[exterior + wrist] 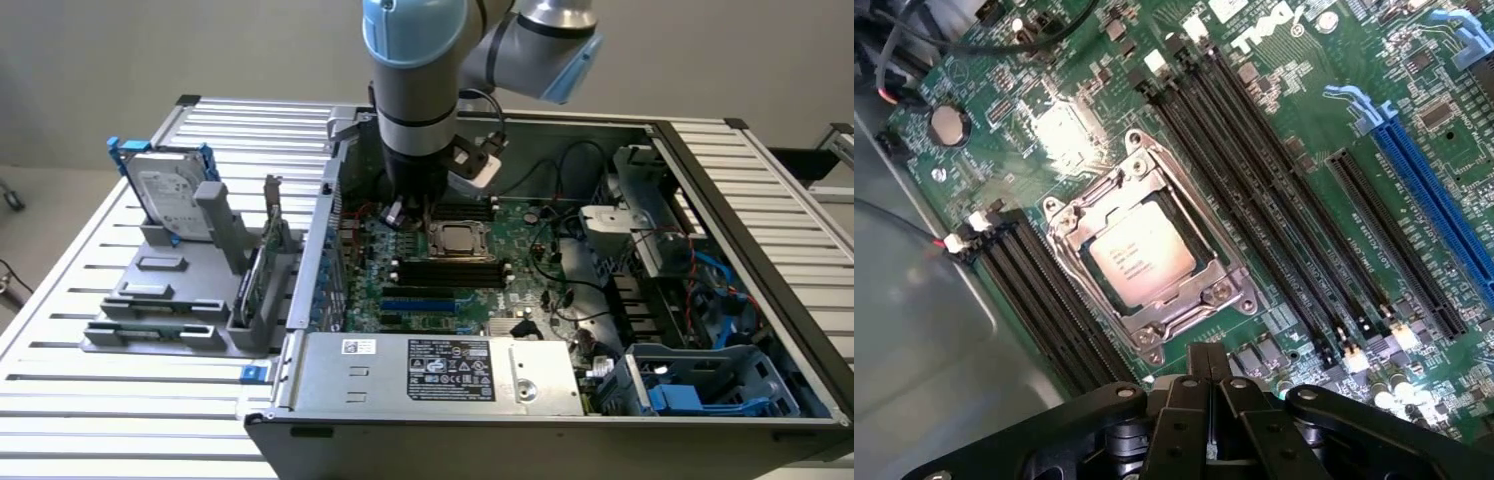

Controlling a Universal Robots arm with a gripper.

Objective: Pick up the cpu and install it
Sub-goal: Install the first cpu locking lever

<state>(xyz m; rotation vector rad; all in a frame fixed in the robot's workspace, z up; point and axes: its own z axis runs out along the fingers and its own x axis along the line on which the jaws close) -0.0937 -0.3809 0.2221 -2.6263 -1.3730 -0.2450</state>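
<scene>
The cpu, a small square chip with a dull silver top, lies flat inside the metal socket frame on the green motherboard. In the exterior view the cpu sits in the middle of the open computer case. My gripper is shut with nothing between its fingers, and hangs just beside the socket's edge. In the exterior view the gripper is low over the board, on the left of the cpu.
Black memory slots run on both sides of the socket, and blue slots lie further off. Outside the case, a grey holder carries a silver hard drive and green memory sticks. A power supply fills the case's front left.
</scene>
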